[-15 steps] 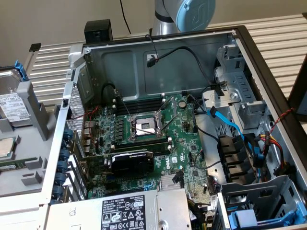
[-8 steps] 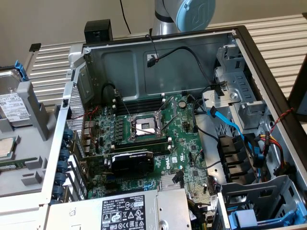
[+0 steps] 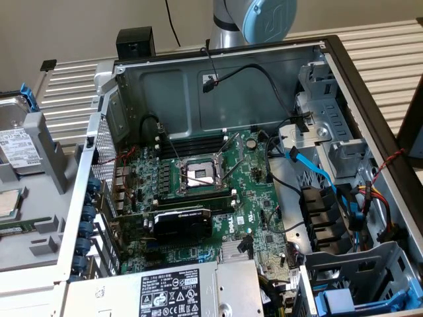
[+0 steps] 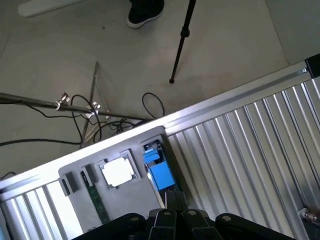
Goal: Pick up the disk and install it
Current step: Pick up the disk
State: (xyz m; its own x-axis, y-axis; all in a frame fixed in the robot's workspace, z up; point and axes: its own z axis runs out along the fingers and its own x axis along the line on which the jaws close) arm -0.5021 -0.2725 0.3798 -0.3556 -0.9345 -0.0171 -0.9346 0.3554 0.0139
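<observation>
One disk (image 3: 13, 146), its white label unreadable, sits outside the computer case (image 3: 173, 92); the hand (image 4: 171, 199) is drawn together.

I'm looking at a ribbed aluminium table (image 3: 377, 46) carrying two things directly: an open computer case (image 3: 218, 72) is sitting across most of it, and a grey parts tray (image 3: 51, 155) (moulded, slotted) is lying just beside, at the exterior view's left.
</observation>
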